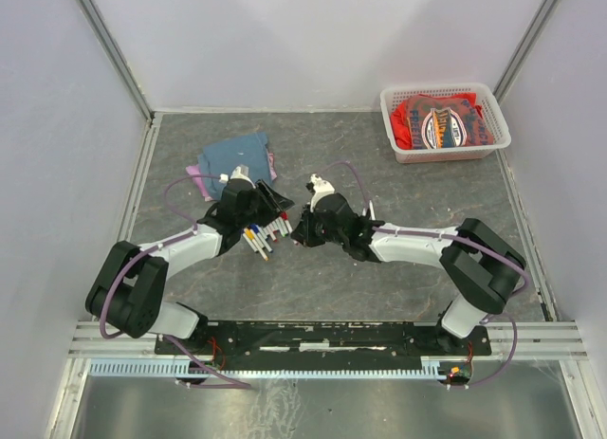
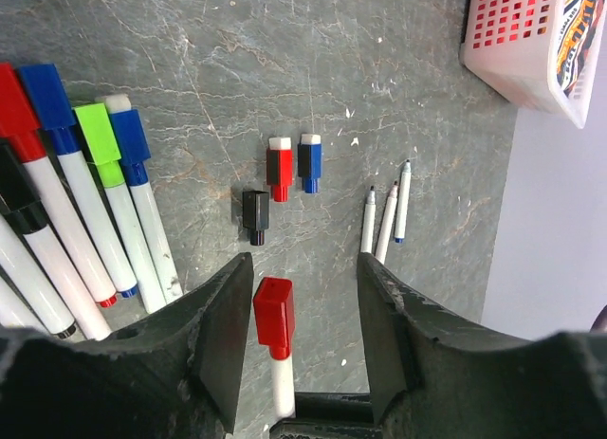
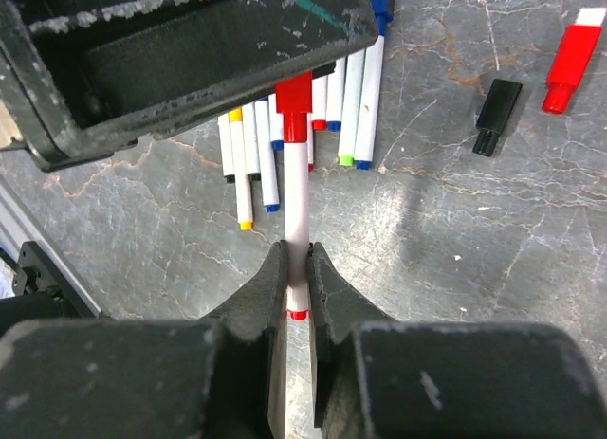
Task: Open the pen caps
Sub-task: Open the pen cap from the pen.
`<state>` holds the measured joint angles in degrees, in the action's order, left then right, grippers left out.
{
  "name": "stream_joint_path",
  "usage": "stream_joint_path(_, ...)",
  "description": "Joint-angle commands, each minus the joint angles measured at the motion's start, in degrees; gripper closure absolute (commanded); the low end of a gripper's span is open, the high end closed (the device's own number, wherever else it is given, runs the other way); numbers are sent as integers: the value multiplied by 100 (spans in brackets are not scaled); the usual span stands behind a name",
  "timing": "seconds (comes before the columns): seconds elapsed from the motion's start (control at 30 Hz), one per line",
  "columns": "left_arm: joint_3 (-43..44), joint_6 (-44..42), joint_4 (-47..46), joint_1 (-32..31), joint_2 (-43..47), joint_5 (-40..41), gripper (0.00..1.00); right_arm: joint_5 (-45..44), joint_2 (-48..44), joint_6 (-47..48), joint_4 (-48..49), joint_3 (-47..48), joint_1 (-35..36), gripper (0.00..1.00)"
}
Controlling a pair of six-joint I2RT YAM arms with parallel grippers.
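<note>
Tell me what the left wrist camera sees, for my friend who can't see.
The left gripper, open, flanks a red cap on a white pen. Beyond it lie a loose black cap, a loose red cap and a loose blue cap.

Lab robot cell: white panel walls (image 1: 57,126), alu rail (image 1: 95,344) at front, 2 arms (image 1: 180,249) bolted to bench (image 1: 398,278).

right fingers (image 3: 266,295) clamp a white pen (image 3: 300,197) with red cap (image 3: 294,98).
</note>
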<state>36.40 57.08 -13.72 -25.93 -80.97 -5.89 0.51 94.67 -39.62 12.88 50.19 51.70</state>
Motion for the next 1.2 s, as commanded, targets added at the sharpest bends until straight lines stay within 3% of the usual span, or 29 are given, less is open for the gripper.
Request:
stream_joint_path(0.0, -57, 221, -395, 73, -24, -169, 48, 150, -293, -132, 472, -74, 39, 99)
stream_joint_path(0.57, -232, 234, -715, 160, -37, -521, 61, 186, -326, -151, 601, -159, 37, 99)
stream_joint_path(0.73, -293, 233, -768, 204, -23, -561, 71, 186, -343, -131, 581, -159, 41, 99)
stream_joint_path(1.0, -329, 158, -834, 231, 9, -676, 97, 118, -383, -94, 534, -205, 33, 99)
stream_joint_path(1.1, -352, 120, -871, 237, 41, -719, 97, 115, -425, -60, 522, -199, 22, 93)
stream_joint_path(1.17, -386, 125, -944, 230, 70, -765, 97, 122, -435, -64, 530, -176, 17, 79)
